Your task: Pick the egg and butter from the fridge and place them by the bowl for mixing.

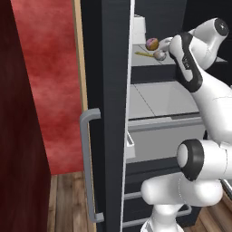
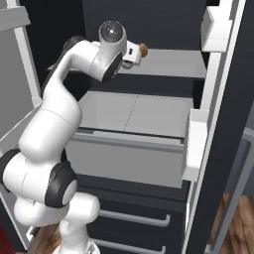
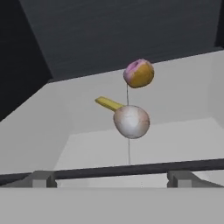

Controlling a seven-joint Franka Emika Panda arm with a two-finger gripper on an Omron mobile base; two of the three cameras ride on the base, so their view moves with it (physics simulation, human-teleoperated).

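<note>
Step in hand: we judge this to be the approach to the egg on the upper shelf of the fridge; nothing has been picked yet.

Gripper: the gripper stands fully open and holds nothing, its fingertips rising at the bottom of the hand view, one to each side of the egg's line.

Egg position: pale and rounded, it rests on the light grey shelf, ahead of the hand and apart from the fingertips. In the left base view the egg lies just beyond the wrist.

Butter position: the butter is a thin yellow stick just behind the egg and to its left in the hand view; we cannot tell whether the two touch.

Neighbouring item: a pink-and-orange ball sits farther back on the same shelf — it is not part of the task.

Approach advice: we advance straight along the shelf, keeping the egg centred between the jaws, and stop before the fingertips reach the butter.

Closing advice: we close gently at the egg's widest part — a rounded body is likely to slip out of a grip set too high or too far forward.

Hazard: a sideways drift could push the egg into the butter.

Bowl: its place is not settled from here.
</note>
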